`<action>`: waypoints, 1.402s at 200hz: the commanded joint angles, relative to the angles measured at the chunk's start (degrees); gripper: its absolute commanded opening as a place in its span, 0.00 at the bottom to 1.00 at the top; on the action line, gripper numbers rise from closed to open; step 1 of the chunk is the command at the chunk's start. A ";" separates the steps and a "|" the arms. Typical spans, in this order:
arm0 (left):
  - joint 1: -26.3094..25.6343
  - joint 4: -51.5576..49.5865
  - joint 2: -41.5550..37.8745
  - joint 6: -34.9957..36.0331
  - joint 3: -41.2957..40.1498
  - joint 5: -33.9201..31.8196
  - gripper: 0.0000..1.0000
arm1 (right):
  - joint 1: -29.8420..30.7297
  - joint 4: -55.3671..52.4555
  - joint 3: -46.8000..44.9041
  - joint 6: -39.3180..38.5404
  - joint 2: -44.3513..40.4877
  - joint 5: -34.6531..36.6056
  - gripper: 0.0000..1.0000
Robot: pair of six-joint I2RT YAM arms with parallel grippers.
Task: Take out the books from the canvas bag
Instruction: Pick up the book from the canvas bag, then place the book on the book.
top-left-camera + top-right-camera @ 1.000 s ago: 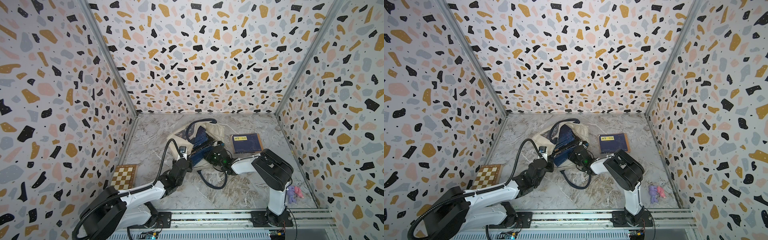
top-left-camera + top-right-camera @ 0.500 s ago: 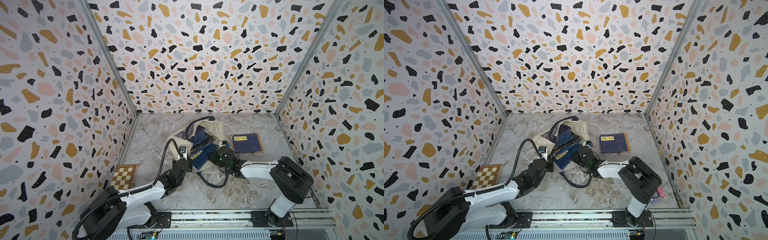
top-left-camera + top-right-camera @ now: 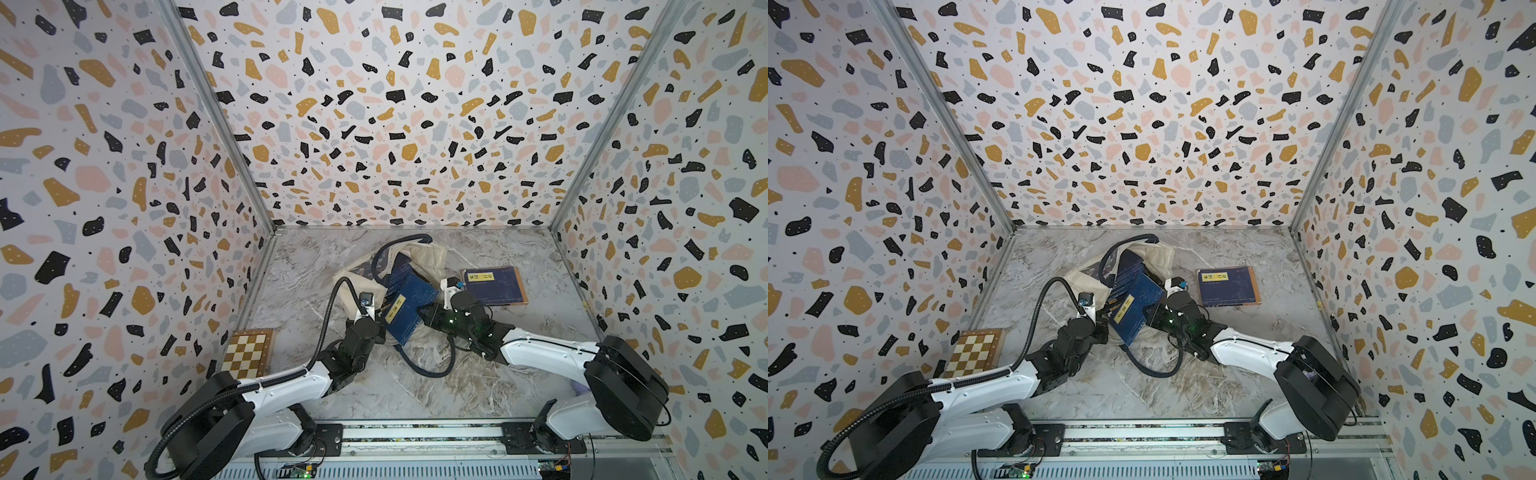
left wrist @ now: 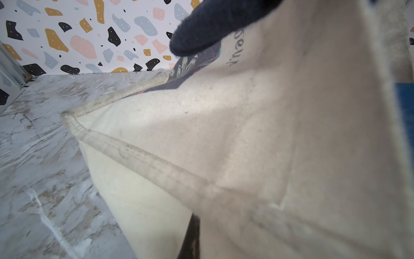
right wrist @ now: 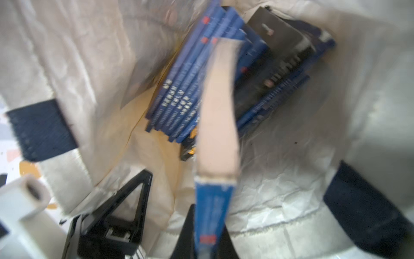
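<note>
Pulling a book [image 3: 409,309] from the canvas bag [image 3: 430,253] mid-frame, we clamp it in right fingers [image 5: 187,233], left fingers [image 4: 190,237] shut on canvas, and next must slide it clear.

The bag [image 4: 246,134] is matt cream woven cloth, creased and slightly soiled, with fuzzy navy handles [image 4: 201,27]; the books [image 5: 179,89] have smooth, faintly glossy paper covers, the table [image 3: 374,395] a smooth marble-look top, the chessboard [image 3: 248,351] polished wood.
</note>
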 commanded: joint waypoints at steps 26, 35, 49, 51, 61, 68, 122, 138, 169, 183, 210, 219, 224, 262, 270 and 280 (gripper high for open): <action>0.16 1.71 0.00 -0.44 0.94 -2.15 0.00 | 0.28 -2.10 0.47 -9.04 -9.66 -0.90 0.00; 0.15 1.62 -0.09 -0.48 0.86 -2.30 0.00 | 0.21 -3.40 0.58 -10.01 -11.38 0.07 0.00; 0.15 1.42 -0.19 -0.65 0.77 -2.49 0.00 | -0.45 -4.71 0.49 -10.83 -14.16 0.94 0.00; 0.16 1.43 -0.18 -0.72 0.77 -2.50 0.00 | -0.61 -4.80 0.47 -10.93 -14.47 0.88 0.00; 0.11 1.17 -0.14 -0.83 0.83 -2.57 0.00 | -1.68 -5.17 0.29 -11.44 -16.56 0.50 0.00; 0.11 1.02 -0.03 -0.95 0.94 -2.55 0.00 | -2.53 -5.55 0.29 -11.96 -17.89 0.19 0.00; 0.11 0.76 -0.20 -1.19 1.03 -2.16 0.00 | -15.74 -9.94 0.46 -13.36 -29.50 -1.95 0.00; 0.12 0.78 -0.22 -1.19 1.03 -2.07 0.00 | -21.74 -10.76 0.05 -12.15 -32.10 -2.71 0.00; 0.15 0.91 -0.27 -1.19 1.03 -1.80 0.00 | -33.46 -9.29 -1.69 -7.92 -33.02 -7.56 0.00; 0.14 0.90 -0.24 -1.19 1.03 -1.75 0.00 | -37.52 -7.42 -3.05 -5.15 -31.74 -9.58 0.00; 0.18 0.96 -0.44 -1.02 0.99 -1.80 0.00 | -43.24 -1.06 -5.66 0.17 -26.45 -15.44 0.00; 0.14 1.02 -0.52 -1.02 0.96 -1.80 0.00 | -44.00 0.54 -6.20 1.22 -24.41 -16.18 0.00; 0.15 1.09 -0.53 -0.97 0.94 -1.80 0.00 | -44.15 0.80 -6.21 1.37 -23.53 -15.96 0.00; 0.11 1.03 -0.98 -0.84 0.84 -1.80 0.00 | -44.34 4.84 -7.95 2.83 -16.69 -12.79 0.00; 0.18 1.03 -1.15 -0.79 0.85 -1.88 0.00 | -44.40 4.86 -7.89 2.97 -14.67 -12.21 0.00; 0.16 0.95 -1.36 -0.78 0.85 -1.89 0.00 | -44.97 6.54 -8.33 4.12 -11.99 -13.19 0.00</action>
